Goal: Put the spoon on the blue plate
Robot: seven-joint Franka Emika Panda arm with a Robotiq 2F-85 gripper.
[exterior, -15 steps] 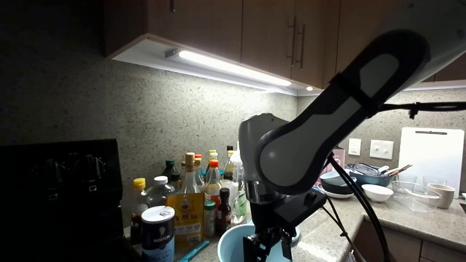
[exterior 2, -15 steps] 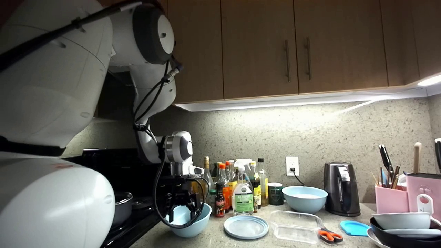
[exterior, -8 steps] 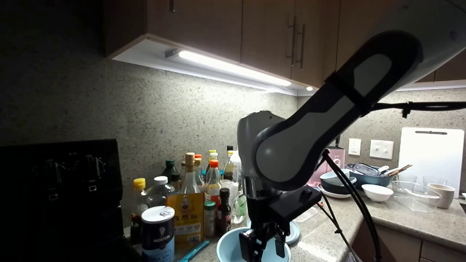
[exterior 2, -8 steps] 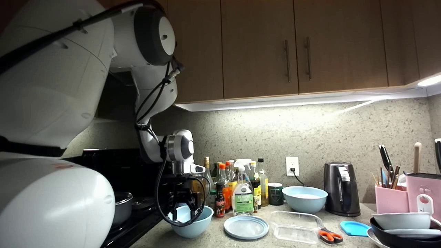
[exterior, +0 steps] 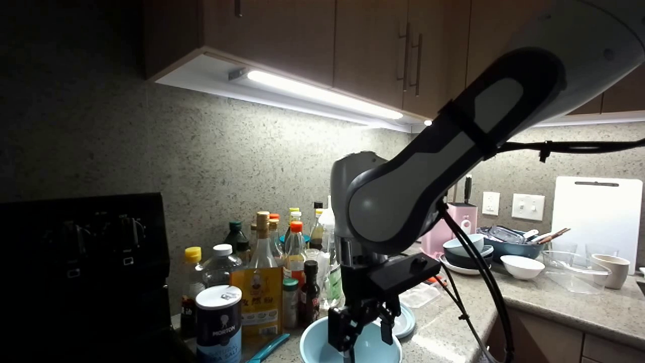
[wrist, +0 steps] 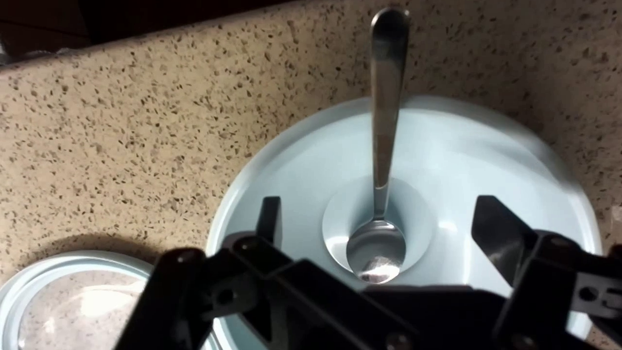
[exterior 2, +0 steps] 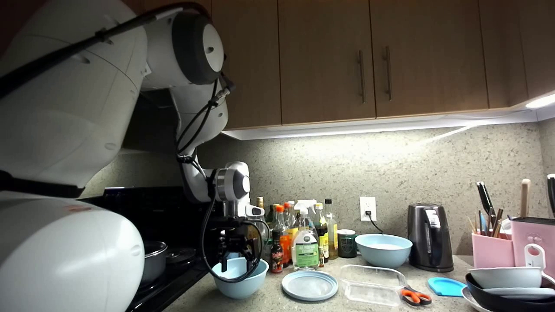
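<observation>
In the bowl (wrist: 301,175) we find the spoon (wrist: 382,141) unlifted, the claw (wrist: 380,219) spread wide over it, grasp and transfer to the blue plate (exterior 2: 310,285) outstanding.

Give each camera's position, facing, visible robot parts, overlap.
An exterior view: stove end, facing obliquely along the backsplash; arm and gripper show.
An exterior view: beside the arm, facing kettle and backsplash; arm and gripper show.
Wrist view: wrist-mounted above the bowl, facing down at the spoon; gripper only.
Both exterior views share that bowl and the blue plate.
</observation>
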